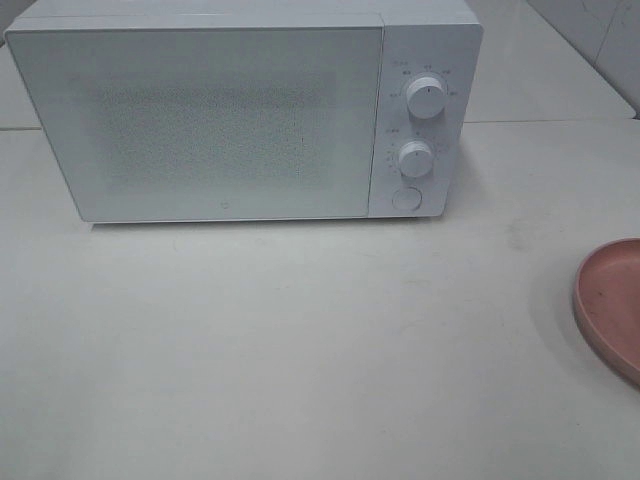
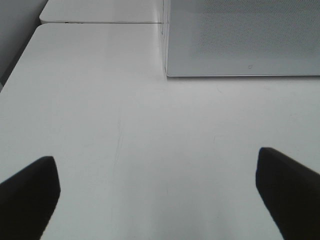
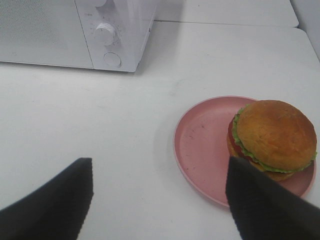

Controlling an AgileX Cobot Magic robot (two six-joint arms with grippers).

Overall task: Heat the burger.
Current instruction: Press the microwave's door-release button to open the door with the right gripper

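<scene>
The burger (image 3: 274,137), with a golden-brown bun, green lettuce and a red tomato layer, sits on a round pink plate (image 3: 200,150) in the right wrist view. My right gripper (image 3: 159,197) is open above the table, short of the plate, with its black fingers (image 3: 55,205) wide apart and empty. The white microwave (image 1: 245,110) stands at the back with its door shut. My left gripper (image 2: 157,192) is open over bare table in front of the microwave door (image 2: 242,37). In the exterior high view only the plate's edge (image 1: 608,300) shows; the burger and both arms are out of that view.
The microwave has two white knobs (image 1: 426,98) and a round button (image 1: 405,198) on its right panel. The white table (image 1: 300,350) meets a second table behind the microwave at a seam (image 2: 100,22).
</scene>
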